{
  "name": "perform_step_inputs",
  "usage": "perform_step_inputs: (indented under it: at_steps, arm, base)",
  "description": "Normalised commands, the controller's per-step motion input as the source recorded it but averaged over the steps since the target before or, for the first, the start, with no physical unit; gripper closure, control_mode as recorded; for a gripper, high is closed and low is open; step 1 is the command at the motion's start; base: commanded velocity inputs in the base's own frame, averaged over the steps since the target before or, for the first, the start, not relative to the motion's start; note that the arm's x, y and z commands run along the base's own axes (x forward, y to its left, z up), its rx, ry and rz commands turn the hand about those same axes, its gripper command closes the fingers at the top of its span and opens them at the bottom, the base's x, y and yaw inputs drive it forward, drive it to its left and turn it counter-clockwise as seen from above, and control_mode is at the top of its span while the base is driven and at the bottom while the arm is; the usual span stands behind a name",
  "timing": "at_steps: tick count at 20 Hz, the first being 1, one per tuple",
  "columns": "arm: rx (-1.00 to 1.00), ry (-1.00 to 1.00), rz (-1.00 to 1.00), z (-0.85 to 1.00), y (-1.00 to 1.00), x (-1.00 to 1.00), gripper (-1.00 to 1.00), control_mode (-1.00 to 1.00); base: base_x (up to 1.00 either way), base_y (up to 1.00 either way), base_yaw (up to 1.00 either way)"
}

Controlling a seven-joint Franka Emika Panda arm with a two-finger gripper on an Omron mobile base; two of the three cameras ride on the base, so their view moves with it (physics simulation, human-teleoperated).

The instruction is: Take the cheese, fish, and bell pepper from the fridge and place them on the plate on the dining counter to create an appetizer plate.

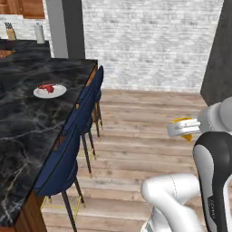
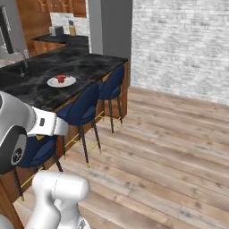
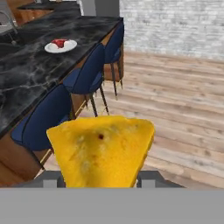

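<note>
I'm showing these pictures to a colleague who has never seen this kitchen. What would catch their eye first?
The yellow-orange cheese wedge looms in the foreground of the hand view, clamped in the tool. Next comes the long black marble dining counter on the left, where the white plate already carries something red, too small to identify. A row of blue stools lines the counter's edge over the wood floor.

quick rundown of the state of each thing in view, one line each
cheese: held between the gripper fingers, off the counter
gripper: shut on the cheese
plate: flat on the dining counter, with something red already on it
bar stools: upright, tucked against the counter
</note>
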Motion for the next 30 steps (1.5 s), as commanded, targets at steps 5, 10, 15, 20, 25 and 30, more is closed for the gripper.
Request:
perform_step_inputs:
  at_steps: [5, 10, 15, 20, 25, 30]
  arm:
    - [0.0, 0.0, 0.0, 0.0, 0.0, 0.0, 1.0, 1.0]
    - [0.0, 0.0, 0.0, 0.0, 0.0, 0.0, 1.0, 1.0]
    - [0.0, 0.0, 0.0, 0.0, 0.0, 0.0, 1.0, 1.0]
    - [0.0, 0.0, 0.0, 0.0, 0.0, 0.0, 1.0, 1.0]
    - [0.0, 0.0, 0.0, 0.0, 0.0, 0.0, 1.0, 1.0]
    - [0.0, 0.0, 0.0, 0.0, 0.0, 0.0, 1.0, 1.0]
  base:
    - [1.0, -0.54, 0.52]
    - [1.0, -0.61, 0.52]
    - [0.92, -0.76, 0.47]
    - [1.0, -0.68, 0.47]
    - [1.0, -0.51, 0.48]
    - [0.99, -0.16, 0.48]
